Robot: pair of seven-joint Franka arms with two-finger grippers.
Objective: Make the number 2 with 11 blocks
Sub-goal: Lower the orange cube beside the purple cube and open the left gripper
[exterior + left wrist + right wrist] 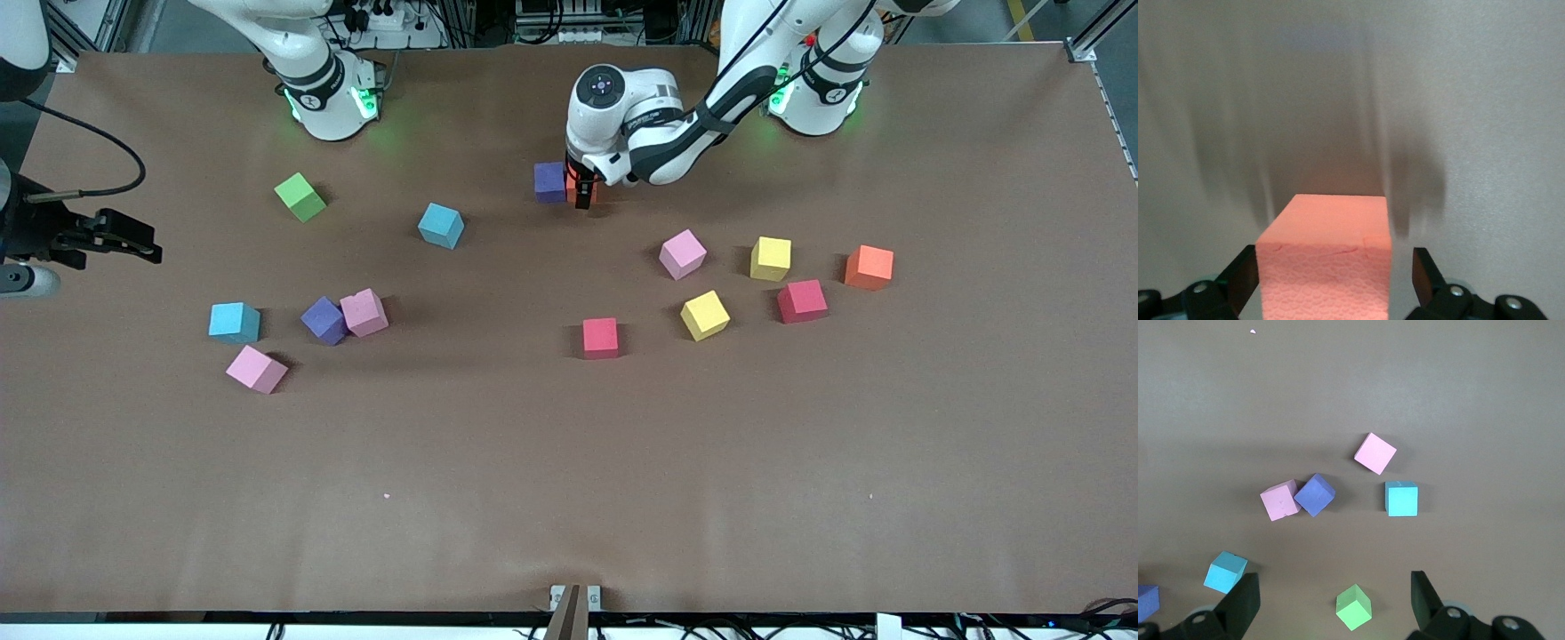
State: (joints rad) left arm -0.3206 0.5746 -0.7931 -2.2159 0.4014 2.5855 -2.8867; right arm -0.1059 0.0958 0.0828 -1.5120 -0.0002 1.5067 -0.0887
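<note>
My left gripper [582, 194] [1335, 267] is down at the table, open around an orange-red block [1328, 257], with a gap showing only on the right side. That block stands right beside a purple block [549, 181]. No number 2 is in view. A pink [682, 253], two yellow [770, 258] [704, 315], two red [802, 300] [600, 338] and an orange block [869, 268] lie loose toward the left arm's end. My right gripper [147, 244] [1335, 587] hangs open and empty, high over the right arm's end. There lie two pink [1375, 453] [1279, 501], a purple [1315, 495] and two light blue blocks [1401, 499] [1225, 572].
A lime-green cube [300, 196] [1353, 607] sits below the right gripper, near the right arm's base [329, 98]. The brown table [569, 498] stretches bare toward the front camera.
</note>
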